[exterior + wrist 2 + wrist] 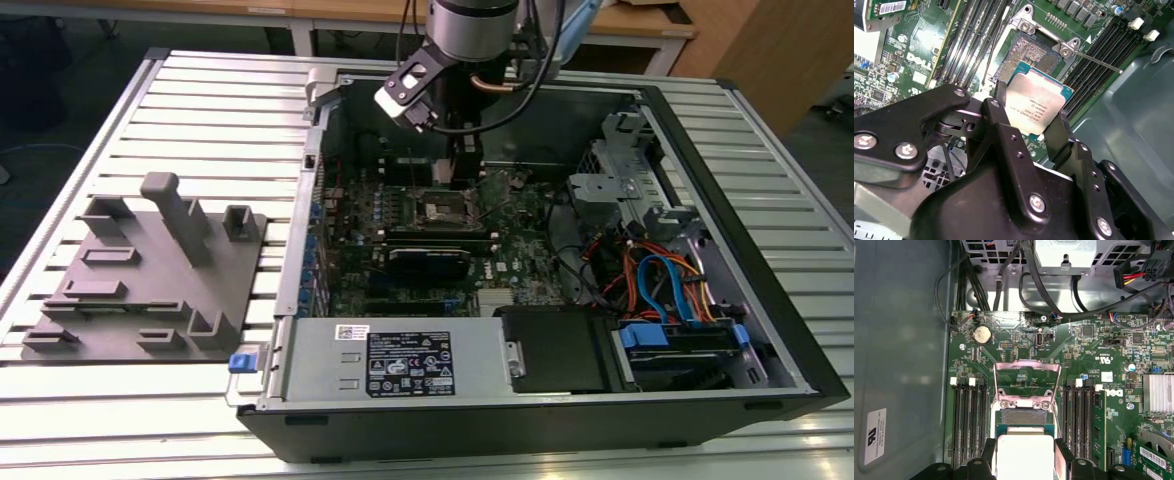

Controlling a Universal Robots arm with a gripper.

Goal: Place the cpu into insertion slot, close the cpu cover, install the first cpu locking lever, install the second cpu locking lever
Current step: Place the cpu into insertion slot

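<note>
Silver-ribbed table [200, 110] is carrying the open black computer case [534, 425] in the exterior view, with a grey fixture [147, 280] lying on the exterior view's left. The arm is reaching down into the case, and I am seeing the gripper [462, 170] hanging just above the insertion slot [442, 208].

In the second wrist view, the gripper [1030, 107] is pinching the cpu [1036, 100] by two opposite edges between its black fingers [1061, 127]. The chip is hanging tilted over the near edge of the insertion slot [1029, 52], whose contact field is lying bare. I cannot tell whether the two are touching. A thin locking lever [1099, 62] is sticking out beside the slot.

In the first wrist view, the cpu cover [1027, 365] is standing swung open on the far side of the insertion slot [1024, 416]. The cpu [1025, 455] is sitting clamped in the gripper [1025, 462] just beside the slot, with memory slots [969, 425] running along either side.
</note>
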